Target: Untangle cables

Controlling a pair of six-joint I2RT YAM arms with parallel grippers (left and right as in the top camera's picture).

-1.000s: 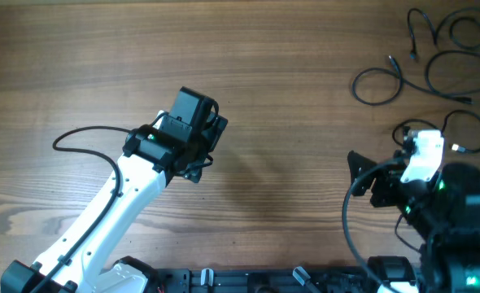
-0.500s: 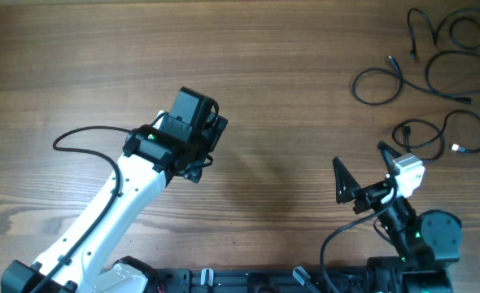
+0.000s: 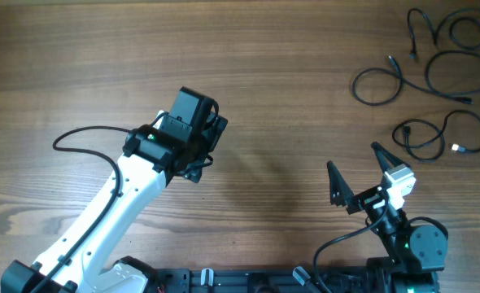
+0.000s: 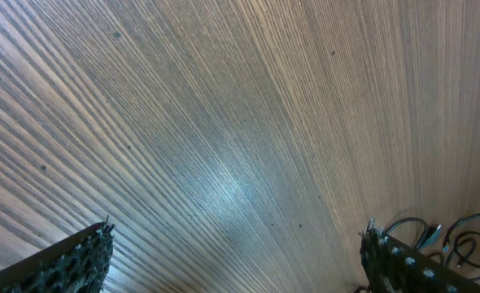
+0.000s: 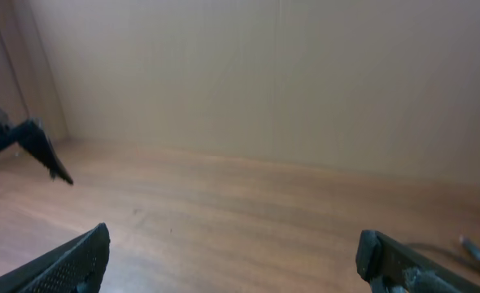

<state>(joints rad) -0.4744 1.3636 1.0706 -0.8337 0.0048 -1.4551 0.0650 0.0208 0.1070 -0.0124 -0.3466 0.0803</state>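
Several thin black cables [image 3: 429, 81] lie loose on the wooden table [image 3: 289, 57], grouped at about 2 o'clock in the overhead view as open loops and curls; whether any cross or touch cannot be told at this size. Lowest cord [image 3: 440, 134] of the group, nearest the right arm, ends in a whitish tip [image 3: 455, 148]. Left gripper [image 3: 193, 114] sits at about 9 o'clock from the table's centre, well apart from the cords; its wrist view shows the jaws spread wide over bare wood with nothing between them, and a few cable curls [image 4: 460, 240] at 4 o'clock in that view. Right gripper [image 3: 360, 172] sits at about 3 o'clock from the table's centre, near the lowest cord but not touching it, jaws spread wide and empty. Right wrist view is blurred; a cord end [image 5: 474, 247] shows at 4 o'clock.
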